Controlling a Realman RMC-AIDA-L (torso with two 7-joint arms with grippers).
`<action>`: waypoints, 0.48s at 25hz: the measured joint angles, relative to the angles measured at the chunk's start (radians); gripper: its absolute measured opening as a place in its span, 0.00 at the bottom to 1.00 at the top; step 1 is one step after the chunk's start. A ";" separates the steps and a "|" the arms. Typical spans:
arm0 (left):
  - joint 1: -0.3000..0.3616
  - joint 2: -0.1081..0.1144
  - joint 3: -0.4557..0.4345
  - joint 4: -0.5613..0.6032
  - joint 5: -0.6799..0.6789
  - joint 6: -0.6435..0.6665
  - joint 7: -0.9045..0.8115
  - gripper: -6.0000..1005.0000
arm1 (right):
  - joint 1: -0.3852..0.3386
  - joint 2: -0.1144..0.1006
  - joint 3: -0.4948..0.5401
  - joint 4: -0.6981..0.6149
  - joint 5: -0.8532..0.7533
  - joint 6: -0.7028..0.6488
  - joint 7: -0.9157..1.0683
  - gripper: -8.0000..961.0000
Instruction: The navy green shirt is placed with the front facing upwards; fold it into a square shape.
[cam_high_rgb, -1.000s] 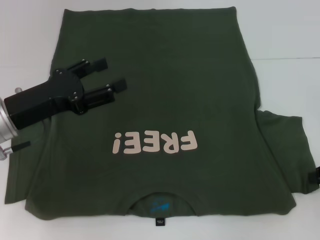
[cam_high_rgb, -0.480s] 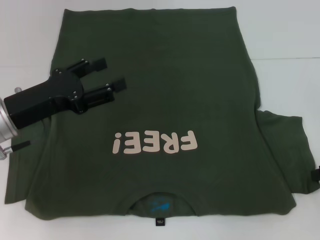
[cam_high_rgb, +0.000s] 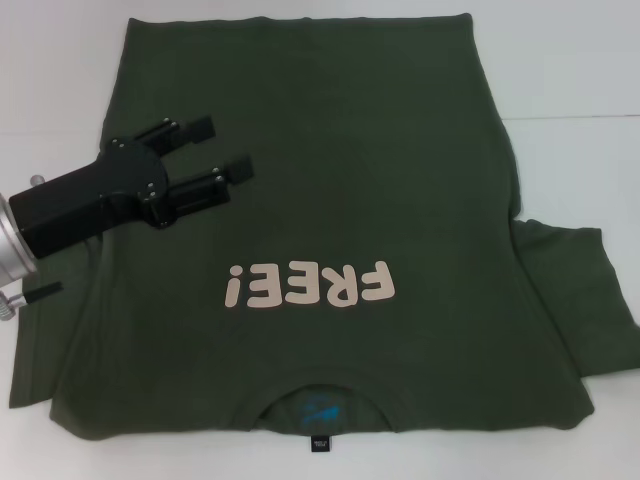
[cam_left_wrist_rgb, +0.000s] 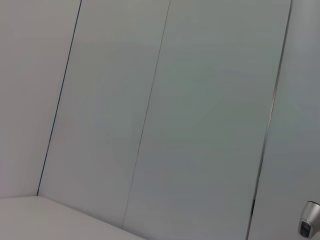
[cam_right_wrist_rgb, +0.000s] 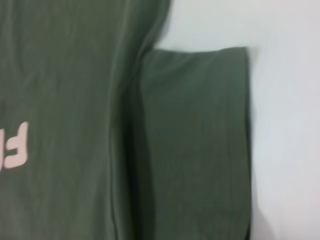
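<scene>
Navy green shirt (cam_high_rgb: 320, 200); sleeve (cam_right_wrist_rgb: 200, 140) close-up in right wrist view

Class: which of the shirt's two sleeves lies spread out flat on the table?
The sleeve on the robot's right, sticking out flat from the shirt; the other side shows only a straight folded edge by the left gripper.

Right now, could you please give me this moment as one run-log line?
shirt: flat, front up, unfolded | left gripper: open, over shirt's left side | right gripper: out of view | table: white
</scene>
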 joint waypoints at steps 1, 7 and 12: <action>0.000 0.000 0.000 0.000 0.000 0.000 0.000 0.86 | -0.003 -0.001 0.000 -0.008 0.000 0.003 0.000 0.01; 0.000 -0.003 0.000 0.000 0.000 0.000 0.000 0.86 | -0.015 -0.014 0.003 -0.021 0.003 0.030 -0.011 0.01; 0.000 -0.004 0.001 0.000 0.000 0.000 0.000 0.86 | -0.019 -0.031 0.005 -0.022 0.004 0.068 -0.028 0.01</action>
